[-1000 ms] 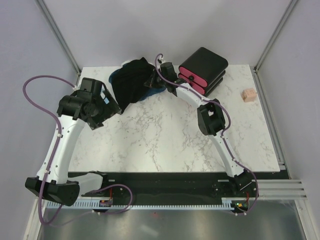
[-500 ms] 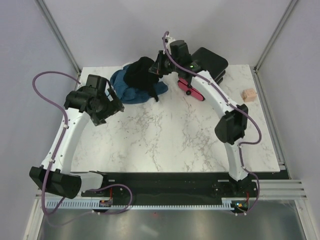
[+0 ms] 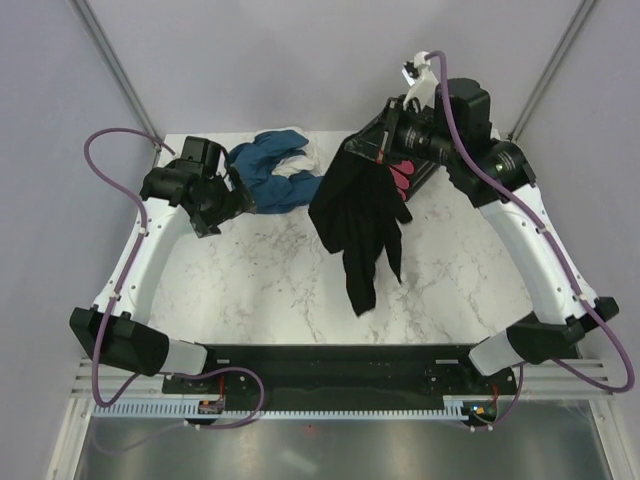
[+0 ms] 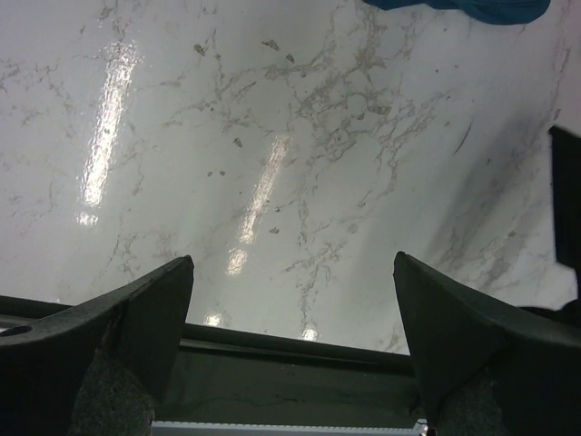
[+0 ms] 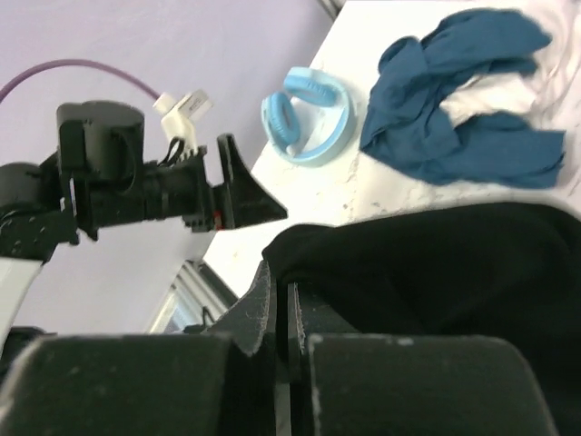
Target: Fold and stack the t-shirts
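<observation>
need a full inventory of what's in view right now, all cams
black t-shirt: 1, black, hanging over mid-table from the right pincer
teal-blue t-shirt: 1, teal-blue, crumpled at far left of the table
white t-shirt: 1, white, bunched under the teal-blue one
folded stack: 1, black and pink, far right, mostly hidden; shirt count unclear
light-blue loop: 1, light blue, table edge beside the teal-blue shirt; cannot tell what it is
table: 1, white marble
left arm: 1, white and black, left side
right arm: 1, white and black, raised
left pincer: 1, black, open, empty
right pincer: 1, black, shut on the black t-shirt
</observation>
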Motion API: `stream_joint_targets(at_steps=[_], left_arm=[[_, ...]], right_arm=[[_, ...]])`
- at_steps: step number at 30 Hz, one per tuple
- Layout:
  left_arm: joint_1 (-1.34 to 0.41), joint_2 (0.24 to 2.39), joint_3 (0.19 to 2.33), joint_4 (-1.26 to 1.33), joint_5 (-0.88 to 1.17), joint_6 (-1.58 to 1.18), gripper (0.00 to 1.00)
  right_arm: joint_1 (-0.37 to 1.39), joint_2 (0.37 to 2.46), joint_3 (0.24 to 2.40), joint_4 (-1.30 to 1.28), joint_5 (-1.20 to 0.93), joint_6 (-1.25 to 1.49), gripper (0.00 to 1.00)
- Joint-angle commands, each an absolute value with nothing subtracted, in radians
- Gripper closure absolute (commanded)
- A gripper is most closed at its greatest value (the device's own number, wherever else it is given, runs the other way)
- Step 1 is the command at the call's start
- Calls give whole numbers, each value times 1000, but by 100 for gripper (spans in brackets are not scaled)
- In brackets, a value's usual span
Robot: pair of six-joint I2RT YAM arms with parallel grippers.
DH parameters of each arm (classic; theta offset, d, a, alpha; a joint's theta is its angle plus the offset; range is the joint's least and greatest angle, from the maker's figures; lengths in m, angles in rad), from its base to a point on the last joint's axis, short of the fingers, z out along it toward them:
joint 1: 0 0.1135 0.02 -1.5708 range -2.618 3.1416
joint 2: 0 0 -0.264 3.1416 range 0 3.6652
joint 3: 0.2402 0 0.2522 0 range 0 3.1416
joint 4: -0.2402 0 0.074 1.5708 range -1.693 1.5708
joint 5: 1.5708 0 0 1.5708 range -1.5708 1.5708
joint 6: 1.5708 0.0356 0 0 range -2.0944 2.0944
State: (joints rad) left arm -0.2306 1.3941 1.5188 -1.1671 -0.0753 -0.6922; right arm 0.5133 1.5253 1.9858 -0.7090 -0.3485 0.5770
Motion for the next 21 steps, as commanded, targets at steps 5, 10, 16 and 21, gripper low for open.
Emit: stream_joint_targets(at_steps=[5,10,16,21], left_arm=[[-239,1359,1543,-1127,-29,-638,1],[-245,1338,1514,-1127,-40,-638,1],[-247,1327,1486,-1124,-49,-638,1],[-249,1351,1476,-1121,-75,-635,1]], right_arm=[[515,1350,1635,-750,-376,661,100],[554,1391,1706,-749,-370,666,100],[638,1552,2008,-761,-422,704,100],[670,1646,2168,-765,-442,721,100]])
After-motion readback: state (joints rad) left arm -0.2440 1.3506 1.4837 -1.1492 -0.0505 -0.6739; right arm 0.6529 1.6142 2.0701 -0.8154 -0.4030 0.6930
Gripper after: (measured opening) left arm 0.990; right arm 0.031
